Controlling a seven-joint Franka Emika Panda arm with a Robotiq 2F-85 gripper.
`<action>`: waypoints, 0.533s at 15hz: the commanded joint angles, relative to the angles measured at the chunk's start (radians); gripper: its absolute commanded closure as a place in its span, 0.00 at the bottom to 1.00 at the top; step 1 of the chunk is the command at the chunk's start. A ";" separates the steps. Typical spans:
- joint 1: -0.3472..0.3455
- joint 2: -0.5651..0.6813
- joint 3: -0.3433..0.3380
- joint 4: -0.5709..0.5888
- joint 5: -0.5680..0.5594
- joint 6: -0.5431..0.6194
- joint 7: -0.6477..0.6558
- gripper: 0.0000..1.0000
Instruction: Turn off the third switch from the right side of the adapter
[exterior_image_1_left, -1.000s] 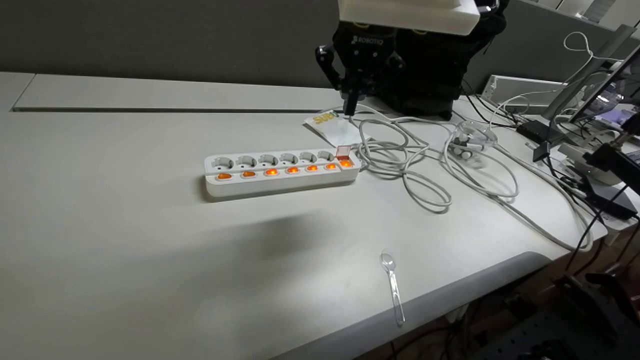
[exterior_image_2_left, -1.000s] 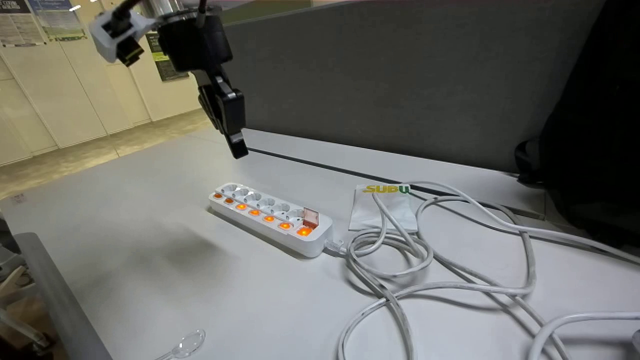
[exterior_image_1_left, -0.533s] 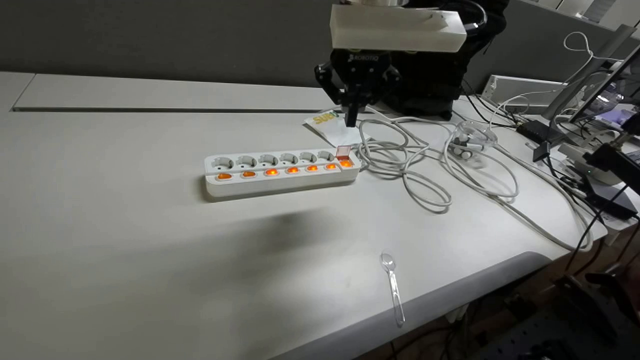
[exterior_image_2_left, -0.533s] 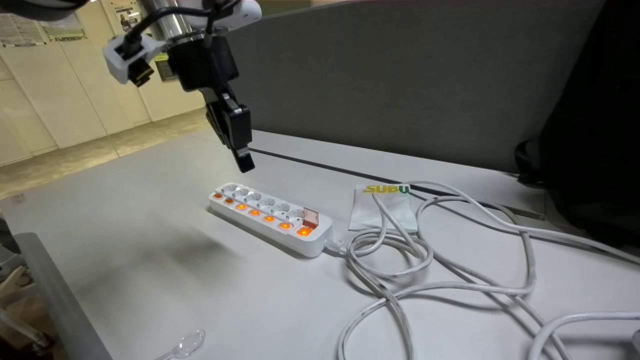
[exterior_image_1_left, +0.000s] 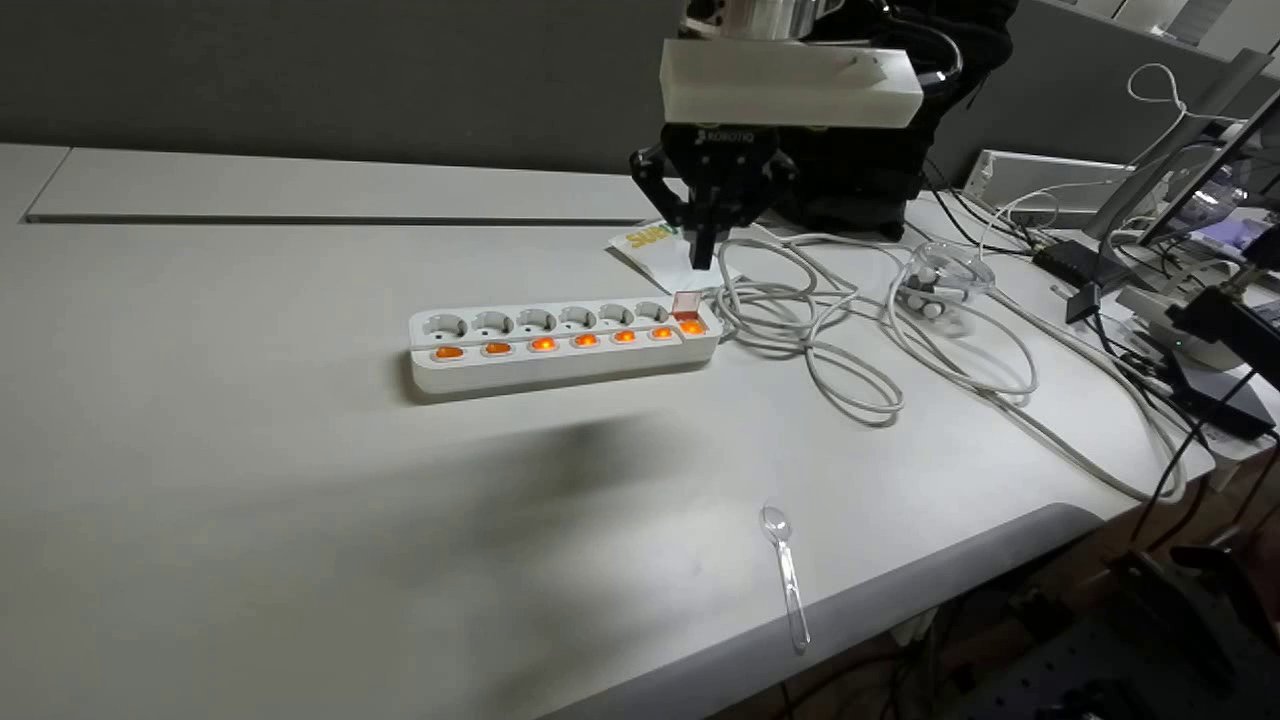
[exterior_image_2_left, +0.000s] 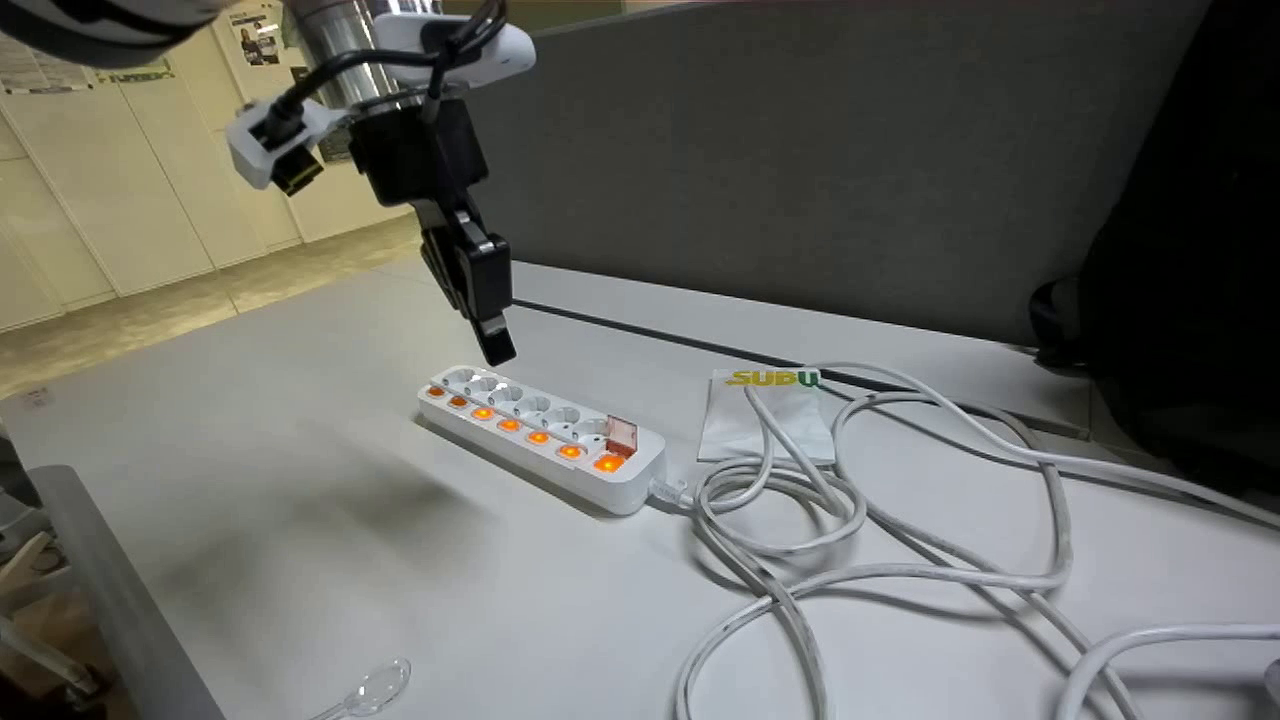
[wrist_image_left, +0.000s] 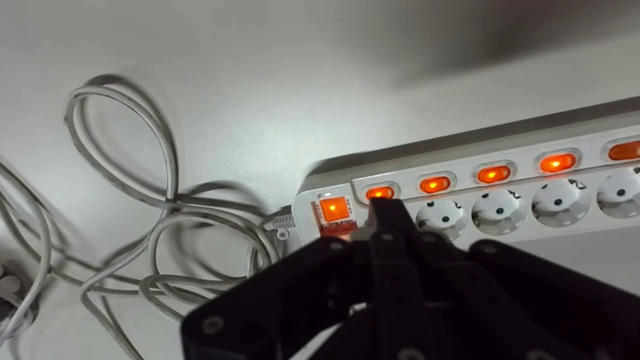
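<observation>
2nd switch (wrist_image_left: 434, 184) glows below gripper (exterior_image_1_left: 703, 258); apart.

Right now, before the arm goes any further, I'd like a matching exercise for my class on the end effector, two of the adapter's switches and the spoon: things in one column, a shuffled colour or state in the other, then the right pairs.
Column 1
1) end effector
2) third switch on the adapter, counting the square switch as first
3) last switch, at the opposite end
4) spoon

Column 2
A) dull orange, no glow
B) colourless and see-through
C) glowing orange
D) closed, hanging in mid-air

Right pairs: 1-D, 2-C, 3-A, 4-B
</observation>
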 joint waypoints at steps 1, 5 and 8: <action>0.014 0.083 -0.041 0.050 0.006 0.024 -0.018 1.00; 0.020 0.154 -0.063 0.086 0.036 0.065 -0.091 1.00; 0.032 0.203 -0.062 0.111 0.083 0.069 -0.153 1.00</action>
